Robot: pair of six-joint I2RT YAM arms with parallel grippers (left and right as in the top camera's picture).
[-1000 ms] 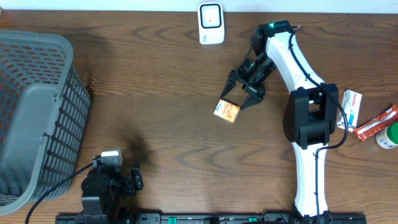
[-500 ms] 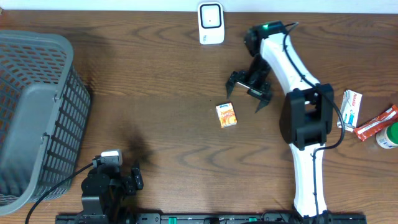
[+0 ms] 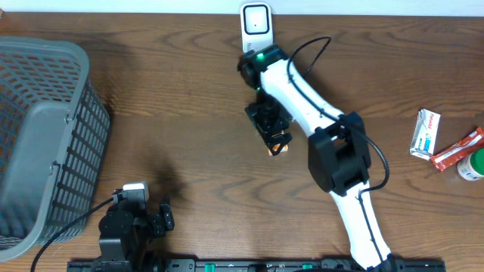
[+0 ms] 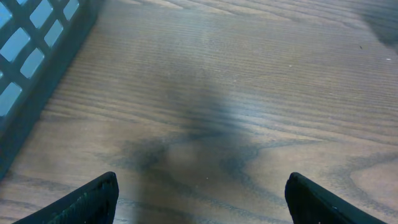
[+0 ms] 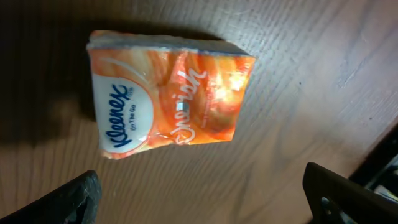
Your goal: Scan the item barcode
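The item is an orange Kleenex tissue pack [image 5: 168, 93] lying flat on the wooden table, printed face up; no barcode shows on it. In the overhead view only a corner of the pack [image 3: 280, 144] shows past my right gripper [image 3: 270, 125], which hovers right above it. In the right wrist view my right gripper [image 5: 205, 199] is open, its fingers wide apart, with the pack just ahead of them and untouched. The white scanner [image 3: 256, 27] stands at the table's far edge. My left gripper [image 4: 199, 202] is open over bare wood at the near left [image 3: 161, 217].
A large grey mesh basket [image 3: 45, 143] fills the left side, and its wall shows in the left wrist view [image 4: 34, 43]. At the far right lie a white and blue box [image 3: 426, 132], a red packet [image 3: 456, 149] and a green and white item [image 3: 473, 165].
My right gripper let go of the tissue pack, opened wide and swung left, and now hangs over the pack. The pack lies on the table. The left arm has not moved.
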